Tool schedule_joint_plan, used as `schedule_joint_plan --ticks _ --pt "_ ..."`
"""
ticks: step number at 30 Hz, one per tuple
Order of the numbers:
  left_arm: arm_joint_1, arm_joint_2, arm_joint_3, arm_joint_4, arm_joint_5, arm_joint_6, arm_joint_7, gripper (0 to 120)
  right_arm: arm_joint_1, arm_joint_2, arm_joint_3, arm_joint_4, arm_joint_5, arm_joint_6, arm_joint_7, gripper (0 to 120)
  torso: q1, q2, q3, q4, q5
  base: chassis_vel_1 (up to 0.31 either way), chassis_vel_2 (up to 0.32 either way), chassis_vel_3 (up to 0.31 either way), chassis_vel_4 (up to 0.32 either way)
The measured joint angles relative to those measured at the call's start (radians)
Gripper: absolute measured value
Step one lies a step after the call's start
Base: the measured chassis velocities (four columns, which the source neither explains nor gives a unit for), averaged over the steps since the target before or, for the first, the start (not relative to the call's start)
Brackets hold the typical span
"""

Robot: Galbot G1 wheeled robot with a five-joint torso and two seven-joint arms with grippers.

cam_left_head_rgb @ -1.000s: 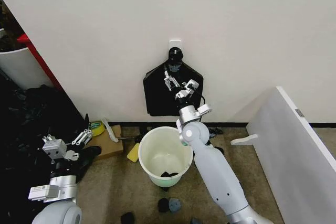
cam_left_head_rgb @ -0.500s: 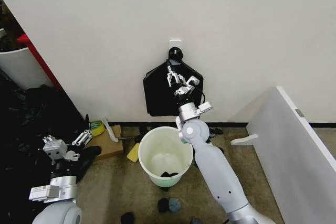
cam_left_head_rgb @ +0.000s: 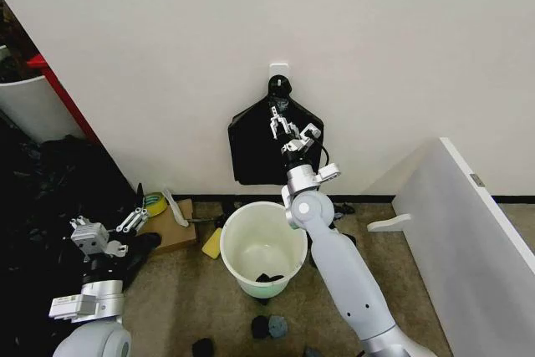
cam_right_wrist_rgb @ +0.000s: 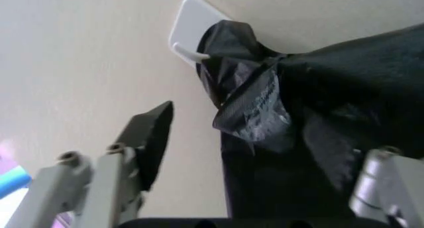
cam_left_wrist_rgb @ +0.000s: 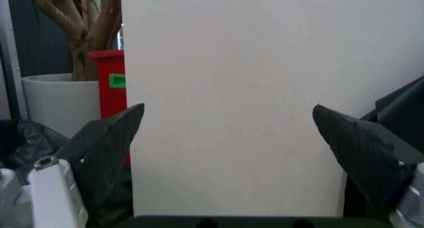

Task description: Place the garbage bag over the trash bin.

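The trash bin [cam_left_head_rgb: 236, 236], a round white bucket with a pale green inside, stands on the floor by the wall with a small black scrap in its bottom. Above it a flat fan-shaped bundle of black bags [cam_left_head_rgb: 249, 155] hangs from a white wall hook [cam_left_head_rgb: 279, 67]. My right gripper [cam_left_head_rgb: 277, 123] is raised in front of the bundle, just below its narrow neck, and is open. In the right wrist view the crinkled neck [cam_right_wrist_rgb: 248, 109] lies a little beyond the right gripper [cam_right_wrist_rgb: 271, 131]. A single loose garbage bag is out of view. My left gripper [cam_left_head_rgb: 132, 219] waits open, low at the left.
A white slanted panel [cam_left_head_rgb: 468, 232] stands at the right. A white curved thing with a red edge [cam_left_head_rgb: 38, 98] and a dark pile are at the left. Cardboard [cam_left_head_rgb: 171, 227], a tape roll [cam_left_head_rgb: 154, 204], a yellow item [cam_left_head_rgb: 212, 244] and dark scraps [cam_left_head_rgb: 269, 326] lie around the bin.
My right gripper has risen a little along the bundle toward its neck. The left arm and the bin have not moved.
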State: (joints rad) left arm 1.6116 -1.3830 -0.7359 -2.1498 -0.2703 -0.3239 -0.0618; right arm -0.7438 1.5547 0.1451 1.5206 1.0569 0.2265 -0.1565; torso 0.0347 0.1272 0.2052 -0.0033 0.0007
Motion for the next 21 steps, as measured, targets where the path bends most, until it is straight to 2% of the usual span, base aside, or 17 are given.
schedule_joint_plan --ticks 3,8,9,14,16,21 --pt "-0.001 -0.001 0.002 0.002 0.002 -0.001 0.000 100 0.001 0.002 0.001 0.000 0.005 -0.004 0.005 77 0.000 0.000 0.000 0.0000 0.0000 0.000 0.000 0.000 0.000" --pt "-0.001 -0.005 0.003 0.005 0.009 -0.005 -0.002 100 0.003 0.003 0.001 0.001 0.001 -0.005 0.001 57 0.000 0.000 0.000 0.0000 0.0000 0.000 0.000 0.000 0.000" --pt "-0.001 -0.005 0.003 0.005 0.009 -0.005 -0.002 100 0.003 0.003 0.001 0.001 0.001 -0.005 0.001 57 0.000 0.000 0.000 0.0000 0.0000 0.000 0.000 0.000 0.000" --pt "0.001 -0.007 0.002 0.006 0.011 -0.010 -0.004 100 0.001 0.001 0.000 0.006 -0.010 -0.004 -0.015 34 0.000 0.000 0.000 0.0000 0.0000 0.000 0.000 0.000 0.000" --pt "0.001 -0.008 0.002 0.006 0.012 -0.010 -0.004 100 0.000 0.001 -0.001 0.008 -0.012 -0.004 -0.018 31 0.000 0.000 0.000 0.0000 0.0000 0.000 0.000 0.000 0.000" --pt "0.004 -0.012 0.003 0.006 0.019 -0.013 -0.005 100 -0.003 -0.002 -0.003 0.011 -0.028 -0.002 -0.026 14 0.000 0.000 0.000 0.0000 0.0000 0.000 0.000 0.000 0.000"
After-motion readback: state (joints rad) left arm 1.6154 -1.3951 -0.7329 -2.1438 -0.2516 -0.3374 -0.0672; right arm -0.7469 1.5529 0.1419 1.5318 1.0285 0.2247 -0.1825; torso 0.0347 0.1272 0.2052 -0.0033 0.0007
